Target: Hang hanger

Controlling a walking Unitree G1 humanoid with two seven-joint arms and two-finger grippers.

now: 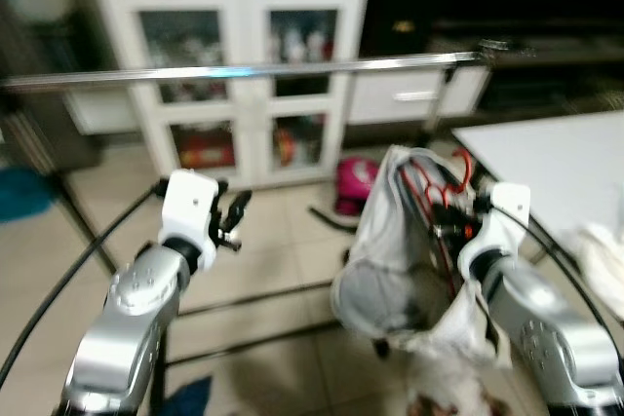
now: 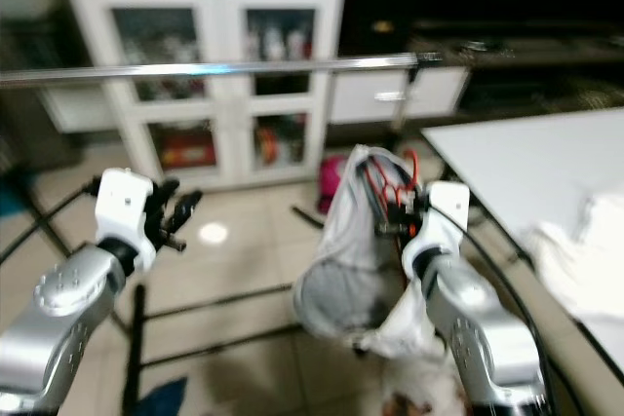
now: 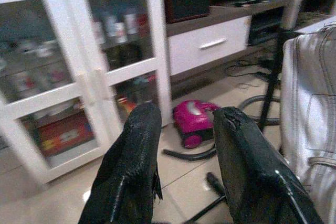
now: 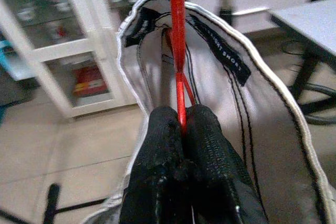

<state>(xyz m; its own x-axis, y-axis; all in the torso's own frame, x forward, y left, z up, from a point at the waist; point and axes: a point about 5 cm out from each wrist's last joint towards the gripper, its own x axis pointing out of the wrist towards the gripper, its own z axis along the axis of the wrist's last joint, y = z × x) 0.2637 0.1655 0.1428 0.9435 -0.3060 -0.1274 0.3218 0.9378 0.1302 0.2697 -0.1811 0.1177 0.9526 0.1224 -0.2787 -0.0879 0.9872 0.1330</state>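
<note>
We see a red hanger inside a white garment with black labels and dark stitching. Our pincers' fingers are black, on silver arms with white wrists. The rail is shiny silver, the cabinet white, the table white, the floor beige tile, the vacuum cleaner magenta.

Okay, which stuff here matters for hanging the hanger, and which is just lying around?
For the job:
- red plastic hanger with white garment, pinched by right gripper
- silver metal rail
- left gripper, open

Lying about:
- pink vacuum cleaner
- white glass-door cabinet
- white table
</note>
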